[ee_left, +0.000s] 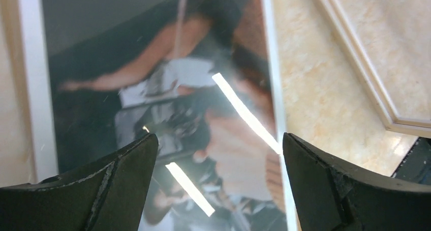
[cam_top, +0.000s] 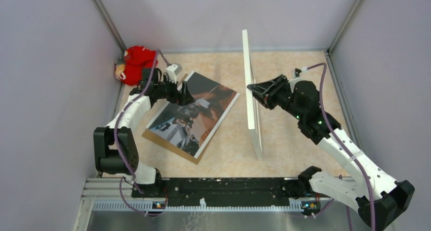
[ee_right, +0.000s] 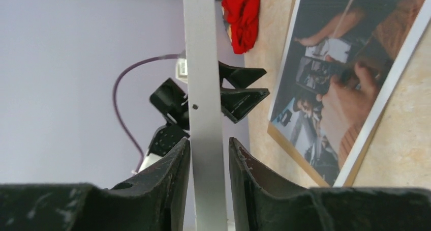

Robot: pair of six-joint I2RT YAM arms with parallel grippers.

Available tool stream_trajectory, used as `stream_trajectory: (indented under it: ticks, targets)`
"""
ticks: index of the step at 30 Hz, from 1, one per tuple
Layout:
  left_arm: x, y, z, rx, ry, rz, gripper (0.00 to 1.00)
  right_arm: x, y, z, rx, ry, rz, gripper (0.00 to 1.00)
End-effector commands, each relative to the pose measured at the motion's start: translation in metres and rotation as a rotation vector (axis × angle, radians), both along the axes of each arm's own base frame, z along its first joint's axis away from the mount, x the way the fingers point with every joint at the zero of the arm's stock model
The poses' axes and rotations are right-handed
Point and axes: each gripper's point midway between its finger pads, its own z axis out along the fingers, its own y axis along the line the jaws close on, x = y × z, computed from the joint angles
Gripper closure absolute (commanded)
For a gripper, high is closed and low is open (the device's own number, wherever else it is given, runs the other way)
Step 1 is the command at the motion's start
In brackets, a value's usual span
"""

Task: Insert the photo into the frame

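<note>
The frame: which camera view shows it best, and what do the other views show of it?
The top external view: the frame shows at full length, standing on its edge beside the photo. The right wrist view shows only its thin edge inside the right end effector; the left wrist view catches one pale corner.

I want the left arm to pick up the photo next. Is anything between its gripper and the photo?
Nothing visible. The left gripper hangs open right over the photo, which lies on top of the brown board. The frame stands on edge further right, apart from the photo.
</note>
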Motion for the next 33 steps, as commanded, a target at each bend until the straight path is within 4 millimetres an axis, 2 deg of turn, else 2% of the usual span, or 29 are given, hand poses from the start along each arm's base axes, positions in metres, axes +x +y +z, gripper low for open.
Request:
stream_trajectory:
  ticks: [1, 6, 10, 13, 16, 22, 27, 33]
  targets:
    - [0.006, -0.061, 0.084, -0.042, -0.242, -0.122, 0.01, -0.006, -0.010, 0.003, -0.002, 0.017, 0.039, 0.63]
    - [0.009, -0.133, 0.129, -0.137, -0.362, -0.214, 0.01, -0.010, -0.022, -0.003, -0.075, 0.054, 0.041, 0.58]
    - [0.021, -0.186, 0.146, -0.160, -0.315, -0.249, 0.01, -0.012, -0.033, -0.001, -0.115, 0.060, 0.022, 0.55]
    - [0.025, -0.212, 0.149, -0.165, -0.304, -0.264, 0.01, -0.014, -0.041, 0.004, -0.134, 0.056, 0.006, 0.54]
    - [0.028, -0.226, 0.149, -0.159, -0.329, -0.265, 0.01, -0.015, -0.049, 0.011, -0.173, 0.043, -0.008, 0.54]
    - [0.030, -0.248, 0.164, -0.194, -0.350, -0.292, 0.01, -0.014, -0.059, 0.018, -0.259, 0.031, -0.025, 0.54]
    - [0.030, -0.266, 0.174, -0.193, -0.374, -0.310, 0.01, -0.014, -0.058, 0.025, -0.312, 0.003, 0.003, 0.41]
    - [0.028, -0.279, 0.182, -0.185, -0.407, -0.309, 0.01, -0.011, -0.056, 0.036, -0.415, -0.036, 0.063, 0.31]
